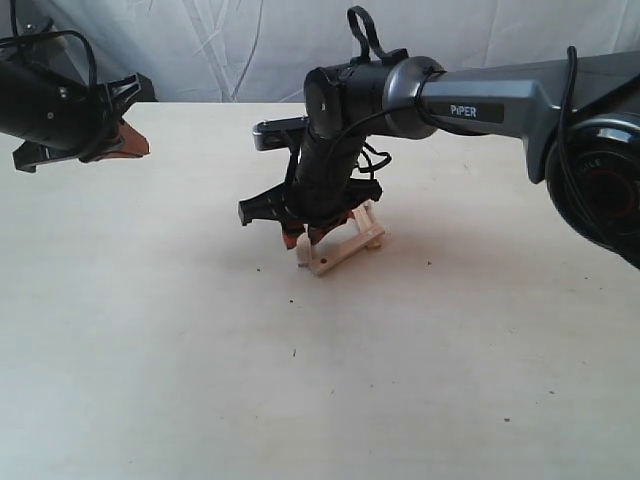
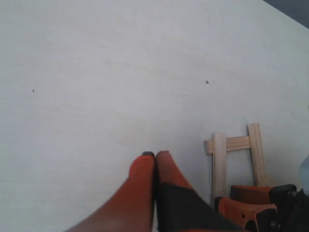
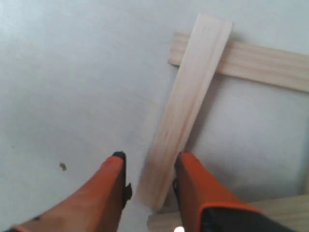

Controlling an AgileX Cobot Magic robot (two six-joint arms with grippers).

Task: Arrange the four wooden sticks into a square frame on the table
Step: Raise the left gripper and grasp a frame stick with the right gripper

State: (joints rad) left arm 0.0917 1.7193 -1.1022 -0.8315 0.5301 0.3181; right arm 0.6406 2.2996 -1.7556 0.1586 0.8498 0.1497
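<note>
The wooden sticks form a small square frame on the table, just under my right arm. In the right wrist view one stick lies slanted across a far stick and ends beside a near stick. My right gripper is open and straddles the slanted stick's near end; there is a clear gap on one side, while the other finger is close to the stick. My left gripper is shut on nothing and hangs above the table at the left. The left wrist view shows three of the frame's sticks.
A white cloth backdrop hangs behind the table's far edge. The right arm's grey link stretches in from the right. Tiny dark specks dot the tabletop. The right gripper's orange fingers show in the left wrist view.
</note>
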